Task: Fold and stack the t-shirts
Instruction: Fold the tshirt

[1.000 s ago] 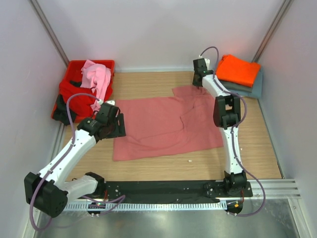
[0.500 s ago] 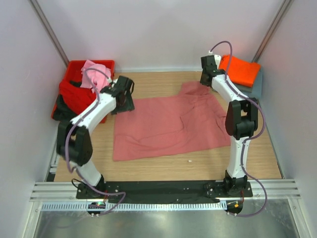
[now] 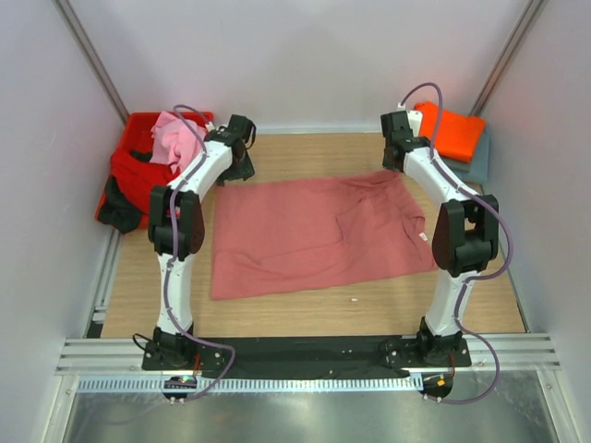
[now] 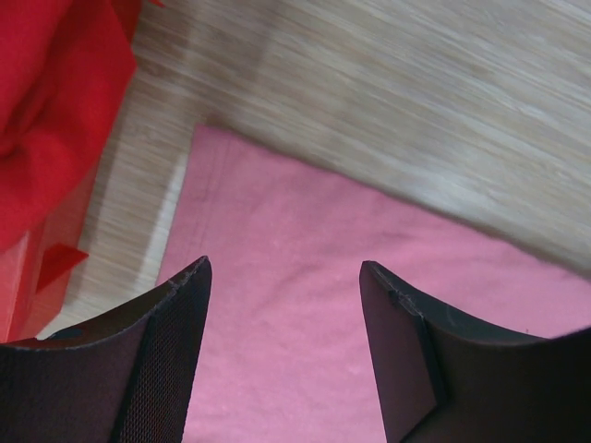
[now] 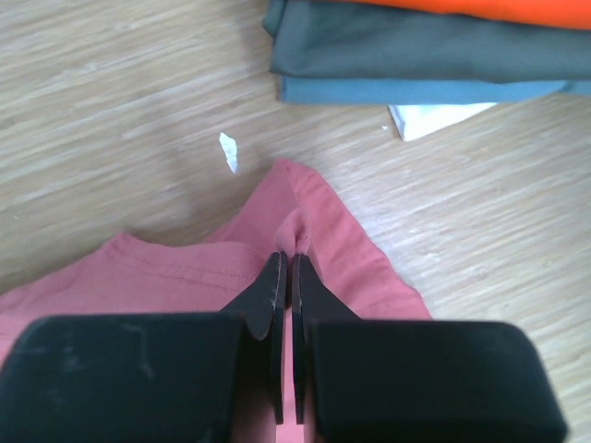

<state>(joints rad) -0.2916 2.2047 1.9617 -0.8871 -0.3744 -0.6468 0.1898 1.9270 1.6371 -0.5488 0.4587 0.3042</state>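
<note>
The spread t-shirt lies central on the surface before me. At my ten o'clock the crate holds heaped t-shirts; at two o'clock the folded stack sits, just behind my right end effector.

Bright, even light; soft shadows; left wrist view blurs t-shirt and table.

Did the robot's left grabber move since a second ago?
Yes. The left gripper moved up the view, along the red plastic crate, to the far left corner of the salmon-pink cloth t-shirt.
</note>
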